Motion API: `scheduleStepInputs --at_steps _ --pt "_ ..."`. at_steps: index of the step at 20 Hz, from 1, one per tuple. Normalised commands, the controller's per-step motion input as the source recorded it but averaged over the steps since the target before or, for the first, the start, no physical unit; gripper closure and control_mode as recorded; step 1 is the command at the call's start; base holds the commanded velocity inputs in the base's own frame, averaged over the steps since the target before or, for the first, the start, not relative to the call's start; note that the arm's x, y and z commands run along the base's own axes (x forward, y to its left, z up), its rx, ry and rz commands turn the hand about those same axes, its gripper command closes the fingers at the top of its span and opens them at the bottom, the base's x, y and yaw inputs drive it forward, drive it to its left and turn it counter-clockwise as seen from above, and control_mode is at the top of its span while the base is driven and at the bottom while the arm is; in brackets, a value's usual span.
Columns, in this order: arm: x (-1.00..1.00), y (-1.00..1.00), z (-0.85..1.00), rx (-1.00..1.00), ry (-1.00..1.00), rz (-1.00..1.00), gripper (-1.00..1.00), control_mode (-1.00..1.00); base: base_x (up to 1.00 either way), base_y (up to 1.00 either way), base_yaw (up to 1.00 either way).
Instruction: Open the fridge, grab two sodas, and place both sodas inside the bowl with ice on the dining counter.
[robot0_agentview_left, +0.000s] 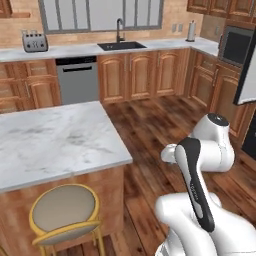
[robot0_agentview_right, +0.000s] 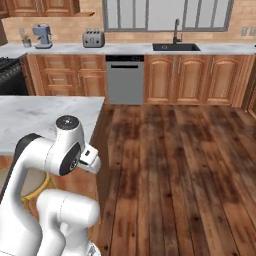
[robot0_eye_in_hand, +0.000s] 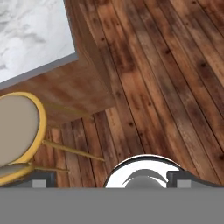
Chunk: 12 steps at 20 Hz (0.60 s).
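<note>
Left base view: dining counter (robot0_agentview_left: 55, 140) fills left-centre, stool (robot0_agentview_left: 64, 210) lower left; fridge (robot0_agentview_left: 248, 75) edge at far right.
Right base view: counter at left.
Hand view: counter corner upper left; gripper (robot0_eye_in_hand: 109, 183) tips well apart, empty.

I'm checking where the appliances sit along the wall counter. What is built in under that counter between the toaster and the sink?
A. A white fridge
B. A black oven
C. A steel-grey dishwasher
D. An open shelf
C: a grey dishwasher with a dark control strip sits among the wood cabinets, right of the toaster and left of the sink.
</note>
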Motion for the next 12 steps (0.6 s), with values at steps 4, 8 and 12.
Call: scheduleStepInputs --at_steps 4,8,12 --pt "0.00 0.00 0.00 0.00 0.00 0.00 -1.00 1.00 0.46 -0.39 0.00" --pt "0.00 0.00 0.00 0.00 0.00 0.00 -1.00 1.00 0.43 -0.48 0.00" --pt "0.00 0.00 0.00 0.00 0.00 0.00 -1.00 1.00 0.32 -0.66 0.00"
